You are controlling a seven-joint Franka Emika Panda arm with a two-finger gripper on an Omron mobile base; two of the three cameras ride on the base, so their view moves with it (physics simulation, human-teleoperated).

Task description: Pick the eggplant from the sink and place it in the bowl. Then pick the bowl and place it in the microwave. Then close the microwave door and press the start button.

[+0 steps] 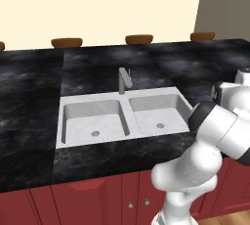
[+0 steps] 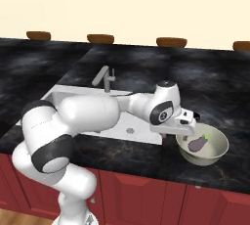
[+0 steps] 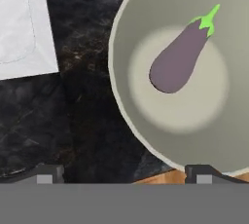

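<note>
The eggplant (image 3: 177, 60), dark purple with a green stem, lies loose inside the cream bowl (image 3: 131, 106). That bowl (image 2: 222, 143) stands on the black counter to the right of the sink (image 1: 122, 116), near the counter's front edge, with the eggplant (image 2: 197, 144) resting in its middle. My gripper (image 2: 183, 133) hovers just above the bowl's sink-side rim, pointing down. It is open and holds nothing, and in the hand view the gripper (image 3: 125, 174) has its tips spread wide on either side of the rim. The microwave and its door are out of view.
The double-basin sink has a grey faucet (image 1: 123, 79) behind it, and one white corner of the sink (image 3: 19, 28) lies close to the bowl. Flat brown rounded shapes (image 2: 171, 41) line the counter's far edge. Red cabinets (image 2: 146, 190) run below the front edge.
</note>
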